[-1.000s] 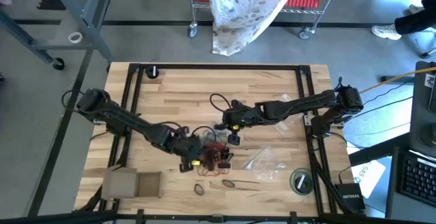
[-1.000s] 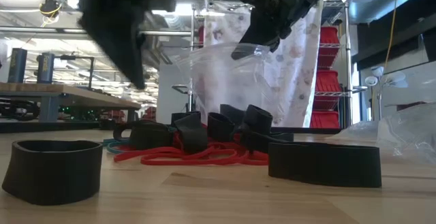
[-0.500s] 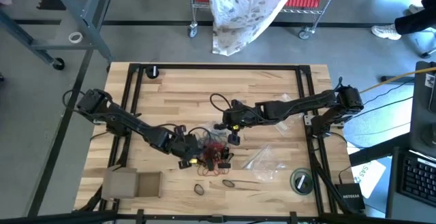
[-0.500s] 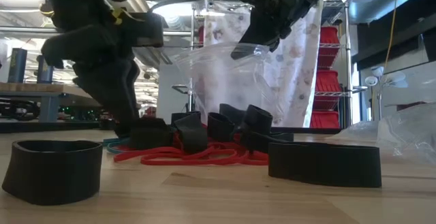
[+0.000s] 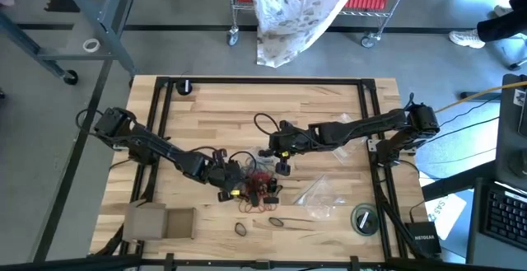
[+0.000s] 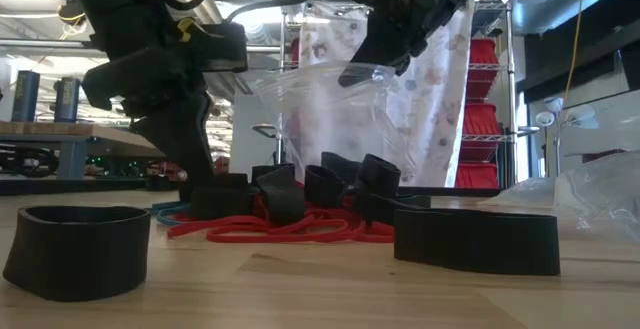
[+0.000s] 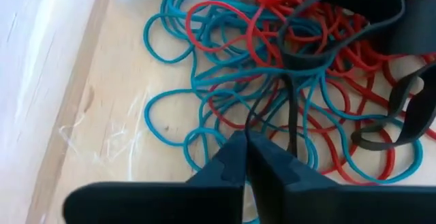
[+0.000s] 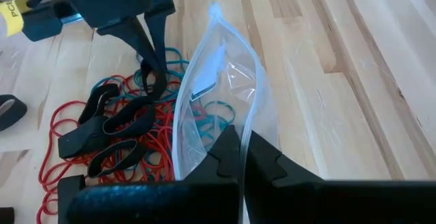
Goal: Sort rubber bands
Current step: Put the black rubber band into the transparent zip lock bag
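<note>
A tangled pile of rubber bands (image 5: 260,185), red, teal and black, lies at the table's middle, and the left wrist view (image 7: 225,60) shows it close up. My left gripper (image 5: 240,181) stands shut at the pile's left edge, its fingers slanting down into the strands (image 6: 190,174). To the right of the pile and above it, my right gripper (image 5: 281,164) is shut on a clear plastic bag (image 8: 214,74). The bag hangs open in the air (image 6: 320,99). My left gripper meets the pile at its edge, slanting down from the table's left. Its fingertips (image 7: 231,149) are closed where a thin dark strand (image 7: 253,115) and teal loops run in under them. The strands lie slack on the table. Which strand is pinched, I cannot tell. My right gripper pinches the clear bag by one side of its open mouth (image 8: 237,130) between its two fingers, slanting down from the table's right. The bag hangs clear of the table with its mouth gaping (image 6: 300,79).
Two wide black bands lie near the front edge (image 6: 80,249) (image 6: 475,239). More clear bags (image 5: 317,193) lie to the right of the pile. A cardboard box (image 5: 160,221) sits at the near left and a round green-lidded thing (image 5: 362,218) at the near right.
My left gripper has sunk toward the left edge of the rubber band pile, tipped steeper, and shut its fingers on the strands. My right gripper and the bag have kept still.
</note>
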